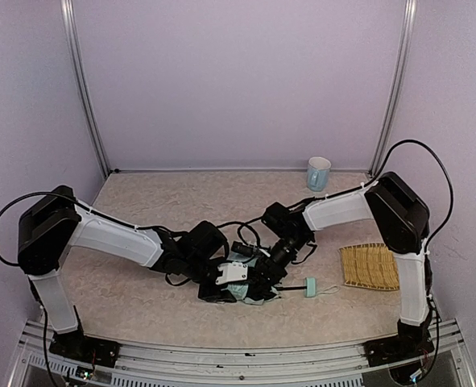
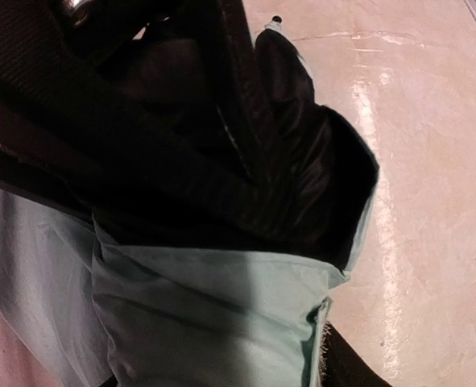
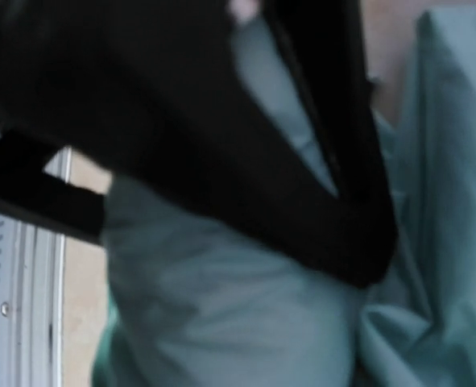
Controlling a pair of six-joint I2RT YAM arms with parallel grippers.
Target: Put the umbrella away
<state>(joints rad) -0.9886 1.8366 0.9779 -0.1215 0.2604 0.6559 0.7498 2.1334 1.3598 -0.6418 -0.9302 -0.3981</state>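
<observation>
At the near middle of the surface [image 1: 141,201], we see the left gripper [image 1: 228,278] down in the crumpled umbrella [image 2: 205,314] and the right gripper [image 1: 263,270] just beside it; we cannot tell if either is open or closed. The umbrella's mint handle [image 1: 311,287] lies to their right.

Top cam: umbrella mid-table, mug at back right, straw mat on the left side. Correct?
No. The straw mat lies on the right side, not the left, as the top external view shows. The rest stands: umbrella mid-table, mug at back right.
</observation>
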